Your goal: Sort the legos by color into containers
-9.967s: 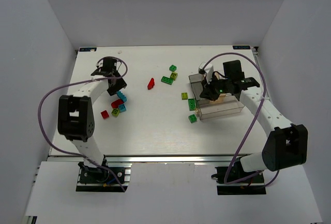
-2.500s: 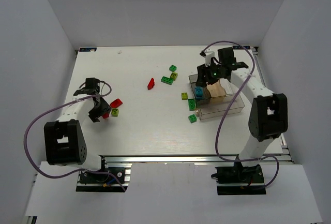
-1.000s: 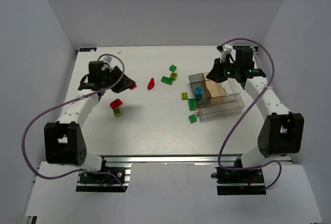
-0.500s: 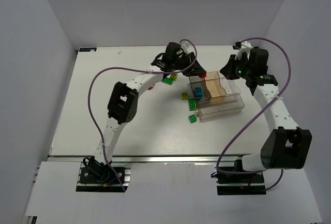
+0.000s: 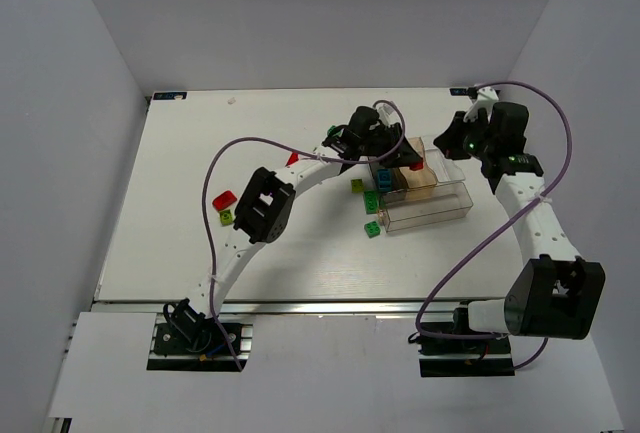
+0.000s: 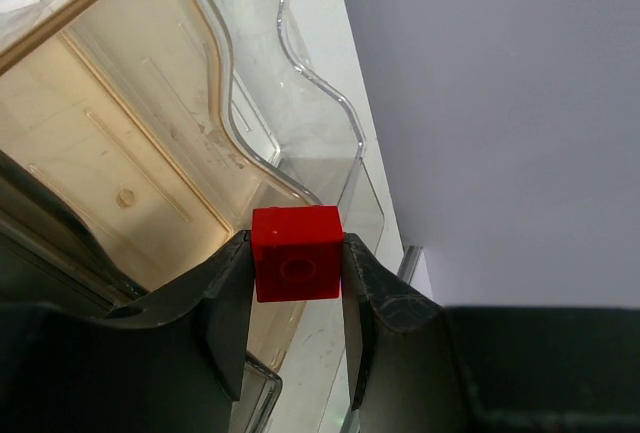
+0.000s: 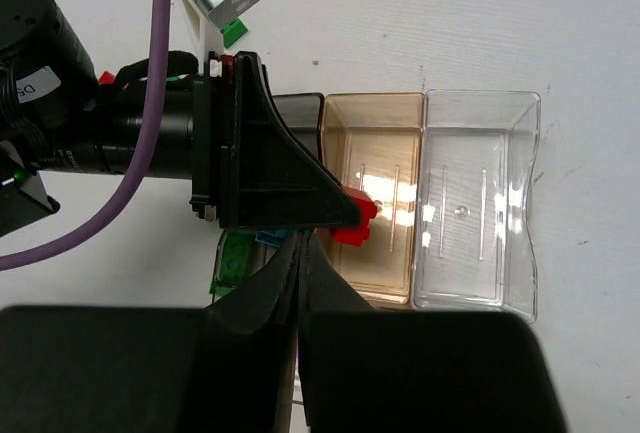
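Note:
My left gripper [image 5: 407,160] is shut on a red lego [image 5: 416,165] and holds it above the container [image 5: 440,215], over its tan-orange section [image 6: 120,173]. In the left wrist view the red lego [image 6: 296,253] sits squarely between both fingers. The right wrist view shows the same red lego [image 7: 354,221] over the tan section [image 7: 375,153]. My right gripper [image 5: 450,143] is shut and empty, just behind the container's far right end. A light blue lego [image 5: 385,179] lies in the grey left section, and a green lego lies on the table just left of it.
Loose legos lie on the table: a red one [image 5: 292,159], a yellow-green one [image 5: 356,186] and a green one [image 5: 372,229] near the container, and a red one [image 5: 224,199] with a yellow-green one [image 5: 226,217] at the left. The clear end section [image 7: 480,203] holds nothing.
My left arm has swung from the table's left side across to the container, carrying the red lego. My right arm has drawn back from over the container toward the far right.

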`<action>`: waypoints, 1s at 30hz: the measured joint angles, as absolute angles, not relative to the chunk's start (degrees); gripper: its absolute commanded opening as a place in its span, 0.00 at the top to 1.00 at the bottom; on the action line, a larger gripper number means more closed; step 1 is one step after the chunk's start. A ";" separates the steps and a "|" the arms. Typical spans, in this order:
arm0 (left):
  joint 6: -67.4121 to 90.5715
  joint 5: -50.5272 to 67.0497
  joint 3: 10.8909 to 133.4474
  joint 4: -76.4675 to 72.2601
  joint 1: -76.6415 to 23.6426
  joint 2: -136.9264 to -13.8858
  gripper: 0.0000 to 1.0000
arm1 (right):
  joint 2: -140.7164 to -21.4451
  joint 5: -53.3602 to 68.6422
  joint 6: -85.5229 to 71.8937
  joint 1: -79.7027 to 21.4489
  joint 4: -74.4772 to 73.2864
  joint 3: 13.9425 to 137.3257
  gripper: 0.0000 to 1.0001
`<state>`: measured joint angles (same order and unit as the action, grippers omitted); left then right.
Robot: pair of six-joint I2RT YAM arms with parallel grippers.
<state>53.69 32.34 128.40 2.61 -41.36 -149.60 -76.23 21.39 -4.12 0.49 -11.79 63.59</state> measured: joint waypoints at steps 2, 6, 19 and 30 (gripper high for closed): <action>53.87 31.79 128.40 3.20 -41.50 -149.60 0.44 | -76.09 21.89 -3.95 0.86 -11.73 63.29 0.83; 53.80 30.74 128.66 3.46 -41.50 -149.60 0.37 | -75.24 24.43 -3.20 1.04 -11.42 62.02 0.64; 47.11 22.81 117.14 12.56 -38.04 -133.62 1.00 | -72.16 43.72 5.10 0.93 -10.11 60.05 1.00; 42.44 -2.28 89.58 36.51 -20.56 -90.32 0.27 | -83.50 41.17 11.35 -8.01 -18.83 63.07 0.64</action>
<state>42.44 -2.28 89.58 36.51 -20.56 -90.32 -83.50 41.17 11.35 -8.01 -18.83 63.07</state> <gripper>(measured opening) 0.677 0.298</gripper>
